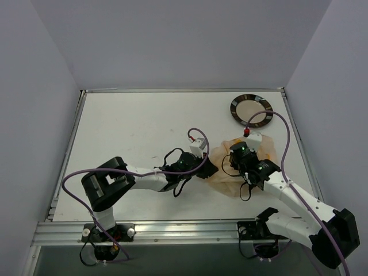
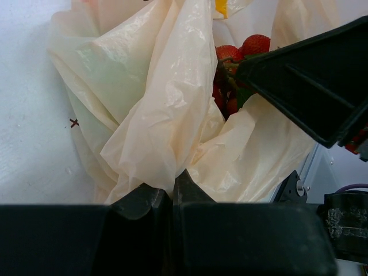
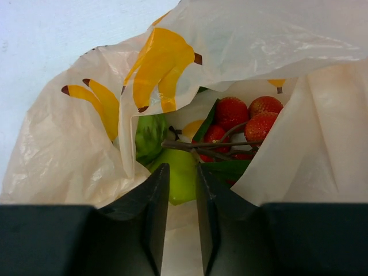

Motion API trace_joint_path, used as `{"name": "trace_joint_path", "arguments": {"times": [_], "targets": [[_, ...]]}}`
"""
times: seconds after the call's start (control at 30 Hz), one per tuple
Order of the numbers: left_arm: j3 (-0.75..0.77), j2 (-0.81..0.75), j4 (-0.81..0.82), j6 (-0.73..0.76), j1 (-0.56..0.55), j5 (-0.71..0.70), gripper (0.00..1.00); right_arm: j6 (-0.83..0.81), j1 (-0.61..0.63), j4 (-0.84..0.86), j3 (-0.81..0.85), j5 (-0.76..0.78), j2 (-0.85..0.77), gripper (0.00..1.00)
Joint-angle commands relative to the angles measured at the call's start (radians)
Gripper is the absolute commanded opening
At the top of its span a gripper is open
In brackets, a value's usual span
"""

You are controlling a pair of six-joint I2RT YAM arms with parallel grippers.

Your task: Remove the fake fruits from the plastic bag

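Note:
The plastic bag (image 1: 227, 172) lies crumpled at the right middle of the table. My left gripper (image 1: 210, 168) is shut on a fold of the bag (image 2: 155, 115) at its left side, the fingertips (image 2: 183, 183) pinched together. My right gripper (image 1: 238, 158) is at the bag's open mouth, its jaws (image 3: 183, 167) a narrow gap apart with nothing between them. Just beyond its tips lie a yellow-green fruit (image 3: 183, 172), a green round fruit (image 3: 150, 135) and the red berry cluster (image 3: 247, 121) on a brown stem. The berries (image 2: 241, 46) also show in the left wrist view, behind the right gripper's black finger (image 2: 310, 80).
A round dark-rimmed plate (image 1: 236, 113) lies at the back right, beyond the bag. The table's raised right edge (image 1: 299, 149) runs close to the bag. The bag (image 3: 57, 149) carries yellow banana prints (image 3: 158, 63).

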Motion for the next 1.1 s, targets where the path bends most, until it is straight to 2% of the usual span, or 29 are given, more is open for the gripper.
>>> {"name": "trace_joint_path", "arguments": {"times": [0.0, 0.23, 0.3, 0.47, 0.63, 0.8, 1.07], "targets": [[0.021, -0.064, 0.063, 0.036, -0.006, 0.009, 0.02, -0.048, 0.009, 0.015, 0.030, 0.059, 0.040, 0.24], [0.012, -0.064, 0.051, 0.043, -0.004, 0.015, 0.02, -0.048, 0.009, 0.014, 0.054, 0.109, 0.132, 0.38], [0.012, -0.063, 0.050, 0.043, -0.003, 0.015, 0.02, -0.053, 0.010, 0.012, 0.057, 0.113, 0.140, 0.49], [0.013, -0.055, 0.047, 0.036, 0.002, 0.015, 0.02, -0.044, 0.010, 0.011, 0.059, 0.151, 0.172, 0.60], [0.013, -0.052, 0.047, 0.033, 0.005, 0.019, 0.02, -0.033, 0.007, 0.006, 0.082, 0.217, 0.247, 0.60], [0.013, -0.054, 0.045, 0.033, 0.005, 0.018, 0.02, -0.008, -0.007, -0.009, 0.131, 0.323, 0.307, 0.53], [0.013, -0.054, 0.043, 0.035, 0.005, 0.021, 0.02, -0.007, -0.088, -0.009, 0.168, 0.306, 0.384, 0.57]]}}
